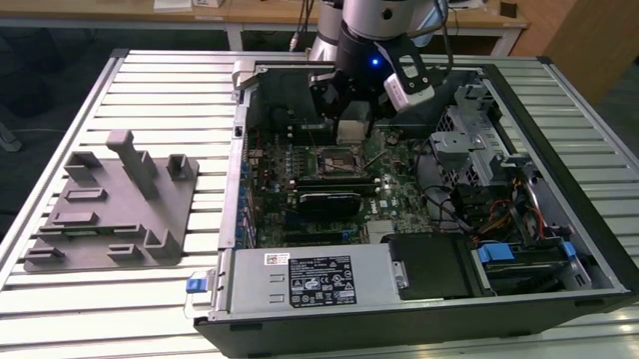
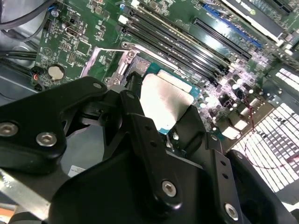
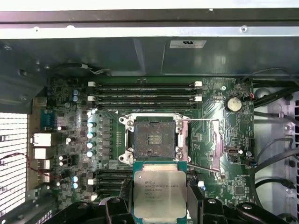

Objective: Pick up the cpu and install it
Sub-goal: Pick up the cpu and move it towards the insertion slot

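Note:
The cpu [image 3: 160,193] is a flat square chip with a silver-grey top, and my gripper [image 3: 160,198] is shut on its two opposite edges. In the second wrist view the cpu [image 2: 164,99] sits between the black fingers [image 2: 136,100] of the gripper [image 2: 163,114]. It hangs above the green motherboard, just beside the open dark socket [image 3: 154,137], whose metal frame [image 3: 216,140] is folded back. In the exterior view the gripper [image 1: 352,127] hovers inside the open computer case, a little behind the socket [image 1: 334,159].
The computer case [image 1: 559,149] lies open on a slatted metal table [image 1: 150,82]. Memory slots [image 3: 145,93], capacitors [image 3: 91,135] and cables [image 3: 275,154] surround the socket. A power supply [image 1: 310,280] and drive bay [image 1: 519,258] fill the near side. A grey fixture block [image 1: 110,217] sits at the exterior view's left.

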`<state>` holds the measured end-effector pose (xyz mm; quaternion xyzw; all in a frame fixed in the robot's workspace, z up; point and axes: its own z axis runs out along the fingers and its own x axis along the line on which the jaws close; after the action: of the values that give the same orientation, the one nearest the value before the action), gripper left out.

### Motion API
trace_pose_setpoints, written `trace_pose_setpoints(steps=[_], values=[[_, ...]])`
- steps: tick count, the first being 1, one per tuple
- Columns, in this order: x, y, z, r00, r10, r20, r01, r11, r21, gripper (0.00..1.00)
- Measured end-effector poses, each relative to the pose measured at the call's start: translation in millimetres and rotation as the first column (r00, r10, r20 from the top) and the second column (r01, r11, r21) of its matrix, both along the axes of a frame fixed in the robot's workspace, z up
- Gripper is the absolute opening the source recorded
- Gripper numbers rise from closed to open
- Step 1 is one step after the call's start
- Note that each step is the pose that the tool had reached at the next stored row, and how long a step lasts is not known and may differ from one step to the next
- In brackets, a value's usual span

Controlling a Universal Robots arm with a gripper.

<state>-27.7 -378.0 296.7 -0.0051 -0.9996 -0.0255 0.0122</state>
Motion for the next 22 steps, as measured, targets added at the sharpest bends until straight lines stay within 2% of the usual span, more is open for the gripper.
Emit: trace_pose_setpoints(steps=[8,15,19,22], values=[[0.0,1.8,-11.7,0.9999,0.0,0.015,0.0,1.0,-0.0001,0.54],[0.0,7.9,-19.4,0.9999,0.0,0.0153,0.0,1.0,-0.0001,0.54],[0.0,13.3,-21.4,0.9999,0.001,0.0154,-0.001,1.0,0.0,0.54],[0.0,15.2,-21.9,0.9999,0.001,0.0154,-0.001,1.0,-0.0001,0.54]])
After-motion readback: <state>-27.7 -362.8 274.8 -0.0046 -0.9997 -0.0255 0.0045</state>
